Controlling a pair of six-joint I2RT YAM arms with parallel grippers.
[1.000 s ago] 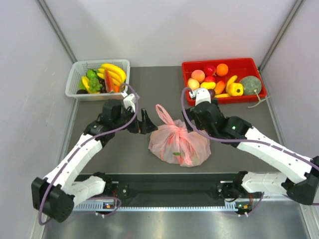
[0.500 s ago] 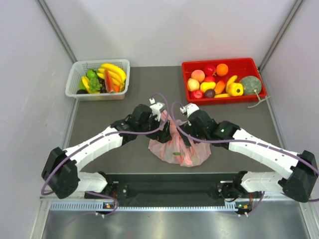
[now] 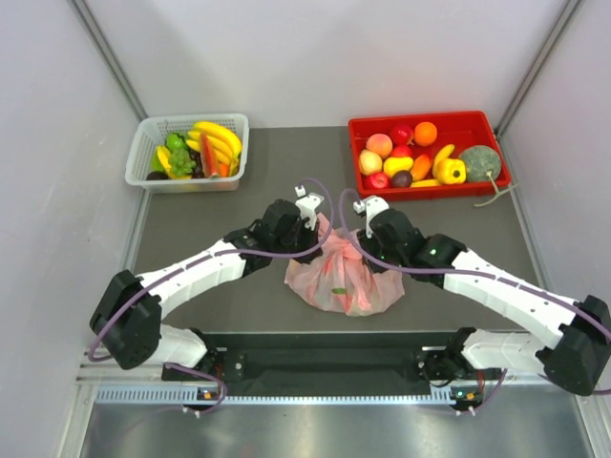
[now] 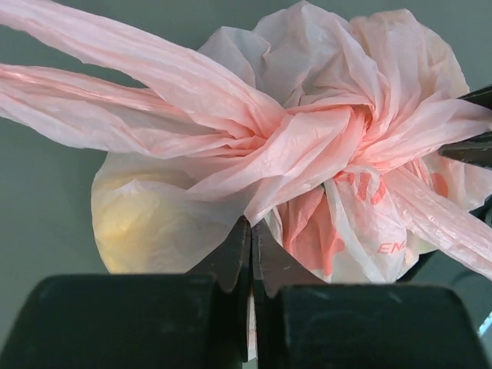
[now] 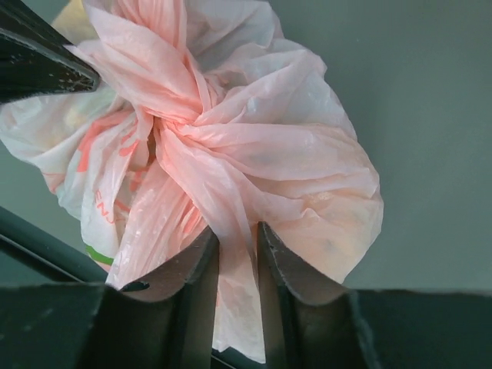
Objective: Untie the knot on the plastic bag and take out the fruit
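The pale-pink plastic bag (image 3: 346, 279) lies on the grey table between my two arms, tied shut. Its knot (image 4: 350, 127) is a tight twist on top, also seen in the right wrist view as the knot (image 5: 165, 127). My left gripper (image 4: 250, 231) is shut, pinching a fold of bag film just left of the knot. My right gripper (image 5: 237, 234) is closing on a strand of film running down from the knot. The fruit stays inside the bag; a yellowish round piece (image 4: 142, 223) shows through the film.
A white mesh basket (image 3: 141, 138) with bananas and green pieces stands at the back left. A red tray (image 3: 487, 119) of toy fruit stands at the back right, a green melon (image 3: 480, 162) at its right end. Grey walls enclose the table.
Both arms swung in from the sides onto the top of the bag. Both grippers, open before, have moved to the pink film by the knot; the left has closed on it, the right is still closing.
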